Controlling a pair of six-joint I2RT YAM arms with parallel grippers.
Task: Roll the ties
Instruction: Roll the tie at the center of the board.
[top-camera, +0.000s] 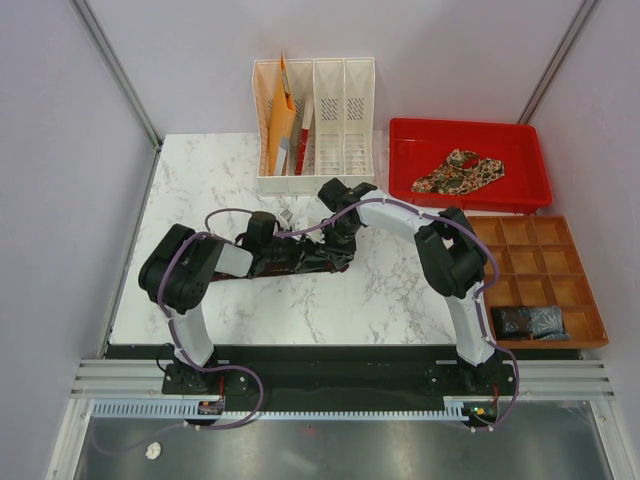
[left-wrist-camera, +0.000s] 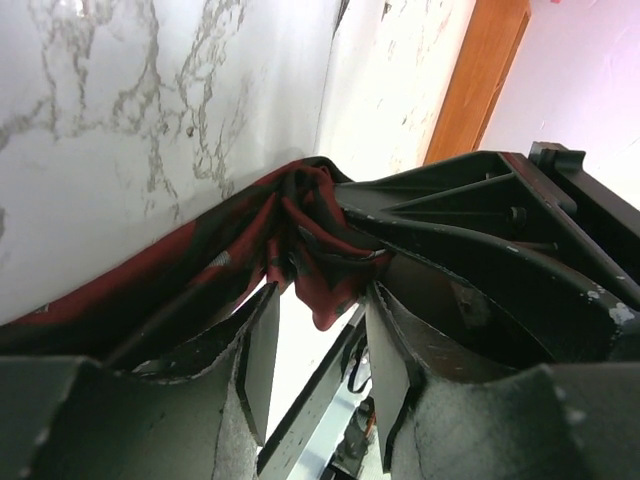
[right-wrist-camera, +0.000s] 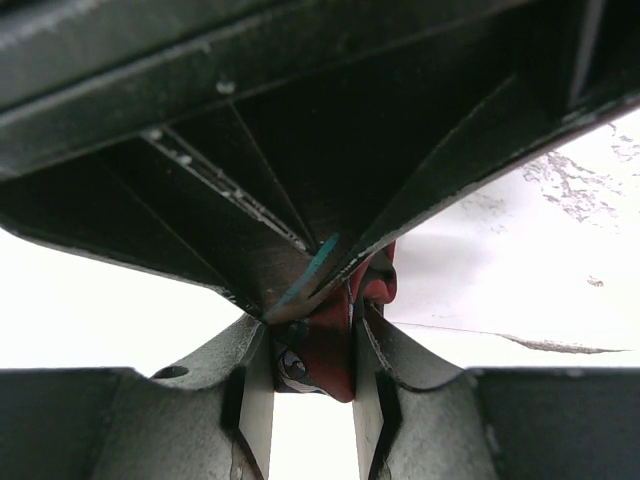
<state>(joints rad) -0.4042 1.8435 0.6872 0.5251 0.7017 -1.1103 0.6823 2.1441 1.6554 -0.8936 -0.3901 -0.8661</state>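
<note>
Across the glossy, grey-veined marble worktop (top-camera: 200, 190), a rigid red plastic tray (top-camera: 405, 140) at the far right holds the paisley tie (top-camera: 458, 170) in a loose heap. The dark maroon tie (left-wrist-camera: 310, 230) lies near the middle as a long soft band bunching into crumpled folds. The right gripper (right-wrist-camera: 308, 345) pinches those folds between flat black pads, while the left gripper (left-wrist-camera: 320, 310) stands half-spread around the same bunch, though I cannot tell whether it presses the cloth.

White tube links and bulky black joint housings make up the left arm (top-camera: 193, 335) and right arm (top-camera: 472, 325). Behind the black left gripper (left-wrist-camera: 320, 300) and right gripper (right-wrist-camera: 308, 335), lilac cables (top-camera: 228, 211) loop; scuffed fingers (left-wrist-camera: 250, 350) carry pale specks.
</note>
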